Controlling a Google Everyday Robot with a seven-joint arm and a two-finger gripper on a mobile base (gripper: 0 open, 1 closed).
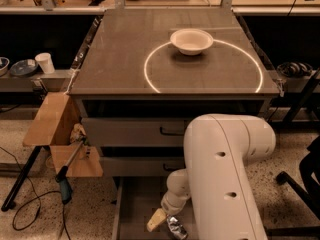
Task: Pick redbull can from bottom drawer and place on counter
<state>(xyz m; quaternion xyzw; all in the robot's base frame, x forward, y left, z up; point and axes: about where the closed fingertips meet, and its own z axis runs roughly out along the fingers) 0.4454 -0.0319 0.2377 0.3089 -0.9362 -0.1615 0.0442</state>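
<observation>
The can (176, 229) lies on the floor of the bottom drawer (134, 204), near the drawer front, low in the view and partly cut by the frame edge. It is silver with dark patches and crinkled-looking; lying flat or tilted, can't tell. The gripper (158, 221) is down in the drawer just left of the can, its pale end right beside it; touching or not, can't tell, and open or closed can't be told either, since the side toward the can is hidden. The arm (225, 174) rises up and to the right of the can and covers that half of the drawer. Judged: this is the grasp step and the can is not lifted yet. It should be light, thin-walled and easy to dent, smooth so it may slip, and it will roll if nudged sideways. Best hold is across the mid body with a modest squeeze, not at the ends. Above the can are two shut drawers (130, 131), and above those the counter (115, 59) with a white circle (149, 76) and a bowl (191, 40) on the circle's far rim, so set the can down away from the bowl. A cardboard box (50, 119) is up-left of the can, well apart
</observation>
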